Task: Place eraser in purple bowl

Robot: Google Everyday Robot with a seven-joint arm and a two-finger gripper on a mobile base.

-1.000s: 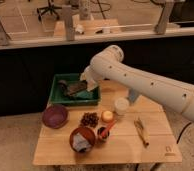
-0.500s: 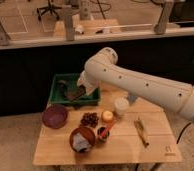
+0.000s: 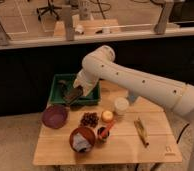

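White gripper hangs inside the green plastic bin; whether its fingers grip the small black eraser, I cannot tell. Carry it low toward the round purple bowl, releasing over its centre.

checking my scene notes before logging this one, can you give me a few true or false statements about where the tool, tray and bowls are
1. The tool is over the green tray. True.
2. The purple bowl sits inside the green tray. False: it rests on the wooden table, in front of the tray.
3. The orange-brown bowl holds something pale blue. True.
4. The purple bowl already has a black eraser in it. False: it looks empty.
5. The arm reaches in from the right side of the picture. True.
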